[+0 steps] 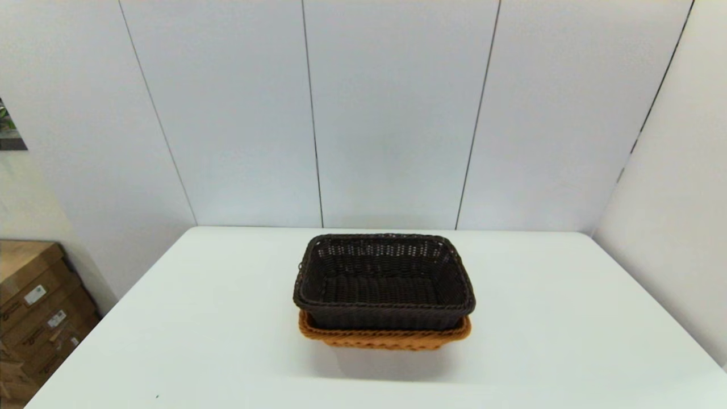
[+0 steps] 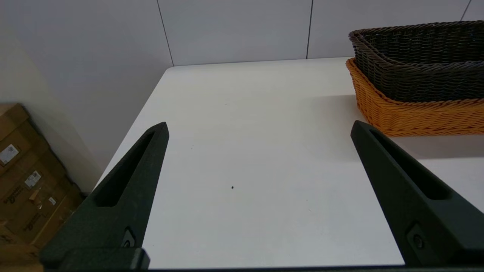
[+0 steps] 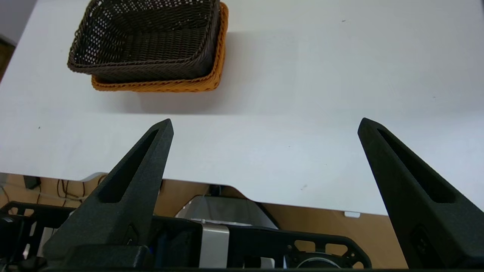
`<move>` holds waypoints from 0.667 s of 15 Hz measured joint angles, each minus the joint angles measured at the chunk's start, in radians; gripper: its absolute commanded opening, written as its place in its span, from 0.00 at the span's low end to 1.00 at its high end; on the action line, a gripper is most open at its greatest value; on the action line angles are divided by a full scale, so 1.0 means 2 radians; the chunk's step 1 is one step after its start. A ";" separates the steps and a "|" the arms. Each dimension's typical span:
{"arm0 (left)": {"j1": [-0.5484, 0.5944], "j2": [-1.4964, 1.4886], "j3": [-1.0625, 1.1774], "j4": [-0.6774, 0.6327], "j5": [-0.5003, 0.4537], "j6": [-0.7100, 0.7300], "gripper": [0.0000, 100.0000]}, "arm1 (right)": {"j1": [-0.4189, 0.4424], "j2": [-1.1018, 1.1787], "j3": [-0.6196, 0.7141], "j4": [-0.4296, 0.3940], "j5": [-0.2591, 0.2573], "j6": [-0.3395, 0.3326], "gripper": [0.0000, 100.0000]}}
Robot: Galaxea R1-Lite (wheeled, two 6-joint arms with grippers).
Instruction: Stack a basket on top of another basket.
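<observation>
1. My right gripper [image 3: 264, 124]: fingers spread wide, holding nothing, drawn back to the near edge of the table [image 3: 340, 75], above my own base. Well apart from the baskets. Not seen from the head.

2. My left gripper [image 2: 259, 128]: fingers spread wide, empty, low over the bare tabletop at my left side, tips aimed along the surface. The baskets sit near its right finger, not touching.

3. Orange basket [image 1: 386, 339]: middle of the table, flat on the surface, only its braided rim and a strip of wall showing.

4. Dark basket [image 1: 384, 272]: nested inside the orange one, rim riding above it, seemingly level, centred left to right. Stack looks complete.

5. Risk, as I judge it: a careless sweep of my left finger past the orange wall could nudge the pair or tip the dark basket askew, since nothing holds them.

6. Risk, lesser: the nesting may leave the upper basket loosely seated; I cannot tell how firmly it sits.
</observation>
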 measured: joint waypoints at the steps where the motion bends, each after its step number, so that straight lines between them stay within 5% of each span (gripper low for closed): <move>1: 0.000 0.000 0.000 0.000 0.000 0.000 1.00 | -0.013 -0.014 0.006 0.002 0.000 -0.003 1.00; 6: 0.000 0.000 0.000 0.000 0.000 0.000 1.00 | -0.117 -0.090 0.081 0.002 0.006 -0.037 1.00; 10: 0.000 0.000 0.000 0.000 0.000 0.000 1.00 | -0.160 -0.169 0.145 0.002 0.009 -0.039 1.00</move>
